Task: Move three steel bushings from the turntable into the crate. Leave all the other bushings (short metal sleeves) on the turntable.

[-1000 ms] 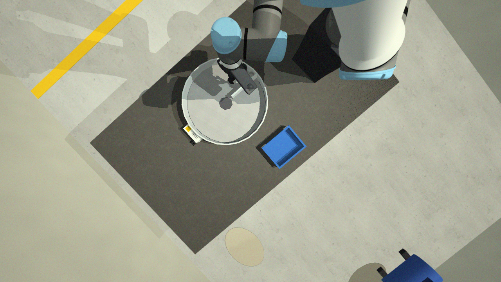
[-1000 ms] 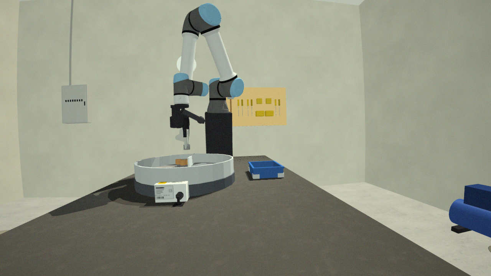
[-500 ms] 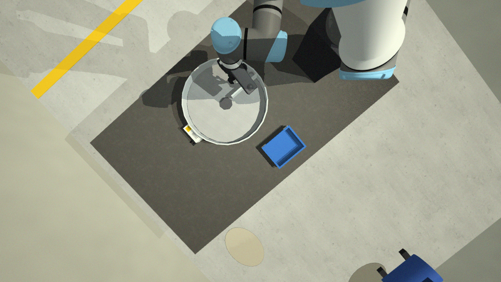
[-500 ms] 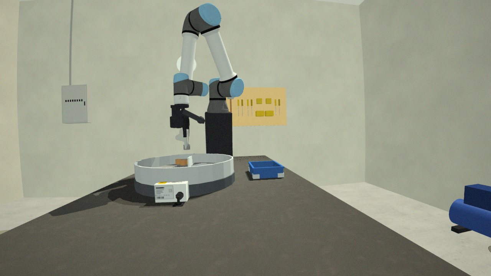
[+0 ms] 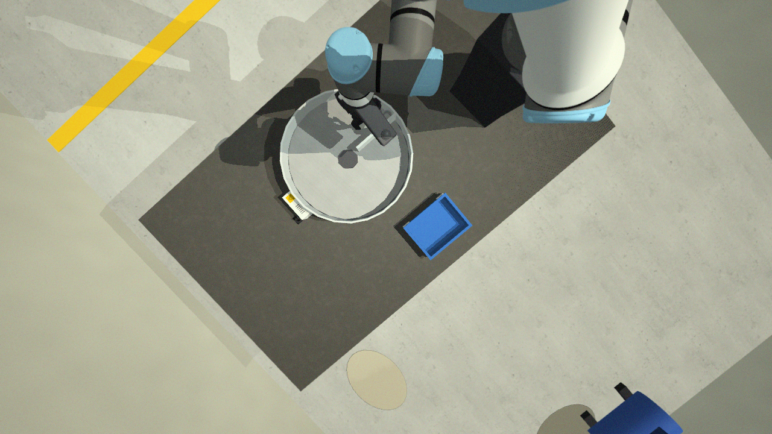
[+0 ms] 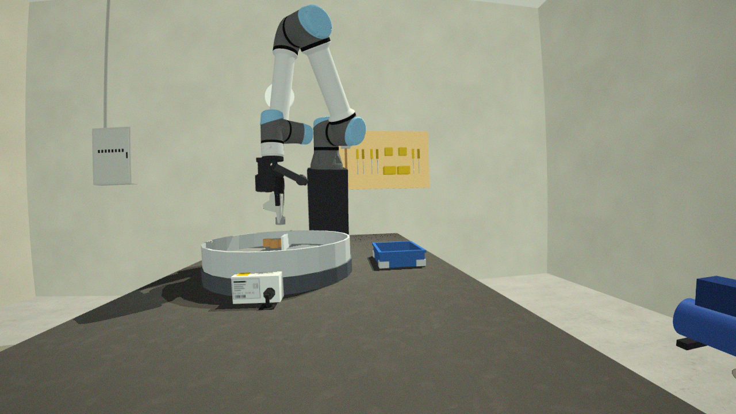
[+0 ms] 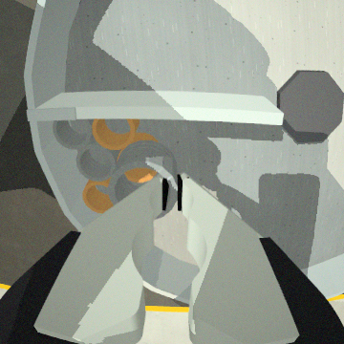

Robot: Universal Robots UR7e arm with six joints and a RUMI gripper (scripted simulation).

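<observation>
Exterior view: the arm (image 5: 399, 72) (image 6: 282, 82) bends from a high elbow, forearm dropping steeply, the tool (image 5: 357, 123) (image 6: 279, 217) (image 7: 173, 176) pointing down above the turntable (image 5: 283, 156) (image 6: 278, 263) (image 7: 32, 72). Its narrowed fingers pinch a steel bushing (image 6: 279, 221) (image 7: 168, 152); more bushings (image 6: 271, 242) (image 7: 97, 133) sit below, left of centre. The crate (image 5: 432, 226) (image 6: 399, 256) is right of centre.

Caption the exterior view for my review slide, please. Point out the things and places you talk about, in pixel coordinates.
The arm's closed fingers (image 6: 279, 207) hold a grey sleeve (image 6: 280, 221) (image 7: 122, 173) above the turntable (image 5: 345, 188) (image 6: 278, 263) (image 7: 191, 43), with the blue crate (image 5: 434, 223) (image 6: 398, 256) standing apart.
</observation>
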